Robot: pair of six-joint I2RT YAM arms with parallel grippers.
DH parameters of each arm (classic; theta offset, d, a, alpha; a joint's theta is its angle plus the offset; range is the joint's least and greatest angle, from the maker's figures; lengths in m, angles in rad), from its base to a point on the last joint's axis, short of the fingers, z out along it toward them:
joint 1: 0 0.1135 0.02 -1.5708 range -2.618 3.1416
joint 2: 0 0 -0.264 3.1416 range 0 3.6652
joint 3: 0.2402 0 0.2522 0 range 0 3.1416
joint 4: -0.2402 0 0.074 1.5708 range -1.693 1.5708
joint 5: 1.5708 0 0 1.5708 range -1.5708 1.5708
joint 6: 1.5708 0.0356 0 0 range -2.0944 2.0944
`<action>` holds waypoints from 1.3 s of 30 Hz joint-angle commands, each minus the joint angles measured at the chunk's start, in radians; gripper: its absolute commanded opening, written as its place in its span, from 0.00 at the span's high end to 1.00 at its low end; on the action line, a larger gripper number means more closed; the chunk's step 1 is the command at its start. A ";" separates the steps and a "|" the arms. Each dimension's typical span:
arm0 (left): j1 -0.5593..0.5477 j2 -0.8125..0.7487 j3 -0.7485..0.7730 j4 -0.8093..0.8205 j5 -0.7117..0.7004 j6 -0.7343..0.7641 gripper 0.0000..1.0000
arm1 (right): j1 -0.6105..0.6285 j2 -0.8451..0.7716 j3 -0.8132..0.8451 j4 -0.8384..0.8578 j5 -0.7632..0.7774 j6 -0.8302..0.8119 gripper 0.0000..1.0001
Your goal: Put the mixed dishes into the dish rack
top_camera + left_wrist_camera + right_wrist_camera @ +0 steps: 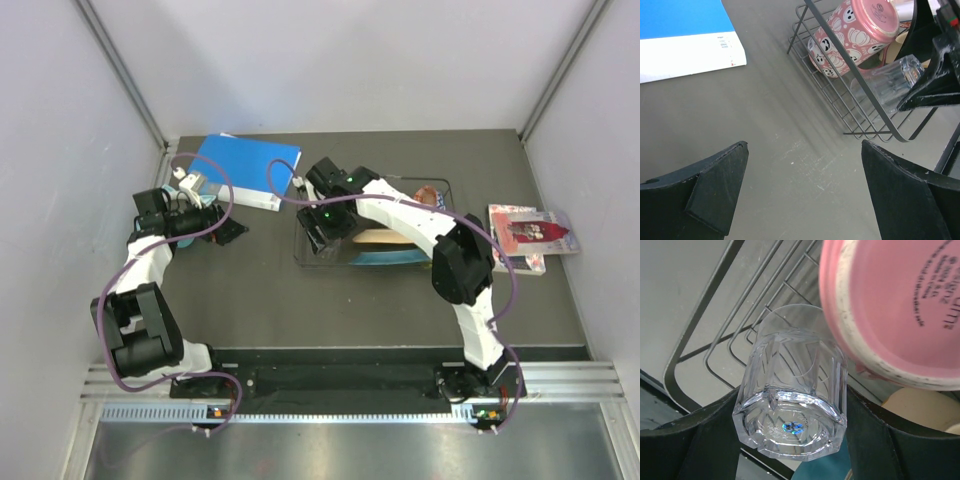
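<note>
The black wire dish rack (330,263) stands mid-table. My right gripper (322,240) reaches into its left end and is shut on the clear glass (790,405), which is upside down just over the rack floor (710,290). A pink-red tumbler with ghost and pumpkin prints (855,35) stands upside down right beside the glass (885,80); its base fills the right wrist view (900,305). A peach plate (375,237) and a teal plate (385,258) lie in the rack. My left gripper (804,145) is open and empty over bare table, left of the rack (865,132).
A blue book (245,170) lies at the back left, also in the left wrist view (680,40). A small white and teal object (190,185) sits by my left wrist. A red-and-white booklet (530,235) lies right of the rack. Walls enclose the table on three sides.
</note>
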 commanded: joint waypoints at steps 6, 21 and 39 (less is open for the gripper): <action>0.007 -0.003 0.018 0.046 0.030 0.000 0.01 | 0.025 -0.005 -0.007 0.016 0.070 -0.014 0.78; 0.004 -0.004 0.008 0.058 0.032 -0.008 0.01 | 0.051 -0.047 -0.065 0.059 0.100 -0.016 0.00; -0.027 0.018 0.104 -0.063 -0.103 -0.054 0.01 | 0.074 -0.422 -0.039 0.054 0.399 -0.073 0.00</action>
